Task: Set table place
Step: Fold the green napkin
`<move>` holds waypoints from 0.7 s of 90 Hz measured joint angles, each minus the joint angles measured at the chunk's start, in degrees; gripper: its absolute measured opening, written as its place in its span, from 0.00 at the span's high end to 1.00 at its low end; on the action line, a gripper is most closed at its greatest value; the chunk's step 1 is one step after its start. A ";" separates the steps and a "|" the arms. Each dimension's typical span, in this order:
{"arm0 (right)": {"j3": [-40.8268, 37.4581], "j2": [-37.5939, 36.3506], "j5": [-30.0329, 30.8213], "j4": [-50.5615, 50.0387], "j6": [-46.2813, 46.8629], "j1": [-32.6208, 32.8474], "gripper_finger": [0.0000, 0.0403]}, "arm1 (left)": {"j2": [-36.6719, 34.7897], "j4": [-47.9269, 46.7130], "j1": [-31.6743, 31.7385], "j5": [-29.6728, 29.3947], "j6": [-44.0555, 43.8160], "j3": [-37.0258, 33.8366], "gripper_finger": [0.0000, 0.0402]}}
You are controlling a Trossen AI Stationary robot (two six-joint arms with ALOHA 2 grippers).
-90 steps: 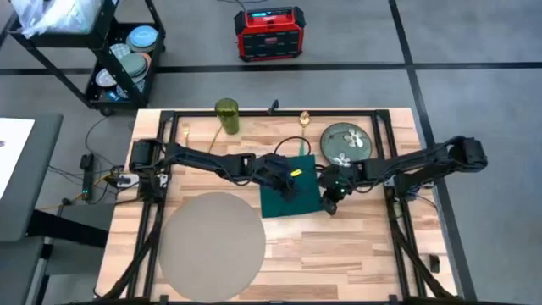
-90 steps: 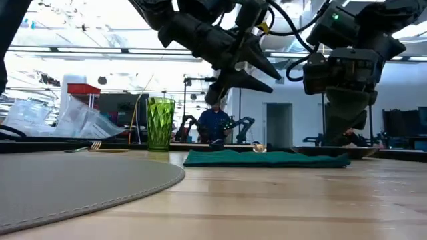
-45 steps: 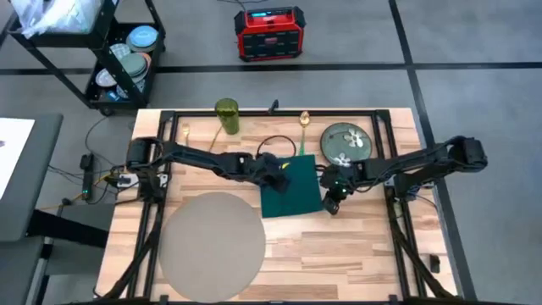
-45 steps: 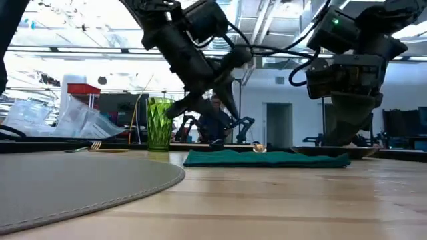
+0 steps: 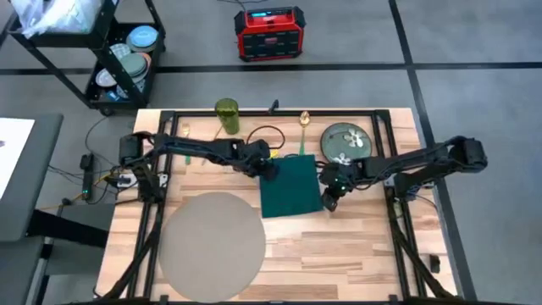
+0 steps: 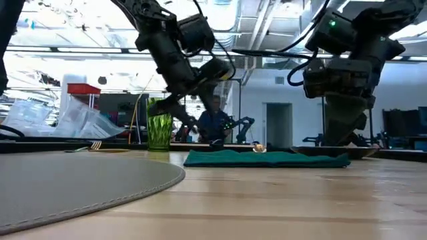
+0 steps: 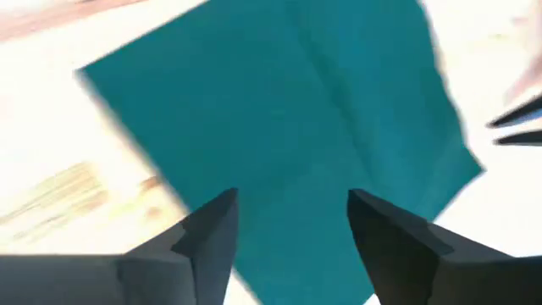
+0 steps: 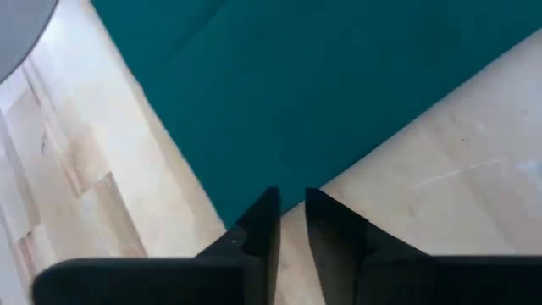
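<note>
The round grey-beige place mat lies flat at the near left of the wooden table. A dark green cloth is spread flat at mid-table. My left gripper hovers open over the cloth's far left corner, clear of it in the low view. My right gripper hangs above the cloth's near right edge. Its fingers are shut but for a thin slit, and nothing is between them.
Along the far edge stand a green glass, a fork, a gold spoon and a dark floral plate. Bare wood lies near and right of the cloth. A cart and a red box stand on the floor beyond.
My left gripper has drawn back from over the cloth's middle toward the table's left and far edges, and has turned to point down and left. The cloth has stayed flat where it was.
</note>
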 joint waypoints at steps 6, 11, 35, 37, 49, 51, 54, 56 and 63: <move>0.00 0.00 0.00 0.02 0.00 -0.64 0.81 | 0.05 -0.96 -0.10 -1.22 -2.91 -0.01 0.43; 0.00 0.00 0.00 0.05 0.00 -1.04 0.80 | 0.03 -1.20 -0.06 -1.99 -5.60 -0.01 0.42; 0.00 0.00 -0.02 0.28 -0.02 -1.30 0.80 | 3.99 4.19 2.46 -3.20 -6.46 -0.03 0.41; 0.00 0.00 -0.02 0.26 -0.02 -1.30 0.80 | 4.37 5.12 2.89 -3.16 -6.46 -0.03 0.41; 0.00 0.00 -0.04 0.26 -0.02 -1.30 0.80 | 5.97 9.31 5.85 -0.07 -3.99 -0.03 0.41; 0.00 0.00 -0.04 0.27 -0.02 -1.30 0.80 | 5.97 9.32 6.37 0.69 -3.51 -0.03 0.41; 0.00 0.00 -0.04 0.28 -0.01 -1.30 0.80 | 5.86 9.00 7.17 1.90 -2.79 -0.03 0.41; 0.00 0.00 -0.05 0.26 0.00 -1.30 0.80 | 5.64 8.40 7.71 2.71 -2.28 -0.03 0.41; 0.00 0.00 -0.09 0.33 0.00 -1.28 0.80 | 4.56 5.12 9.46 4.38 0.00 -0.03 0.41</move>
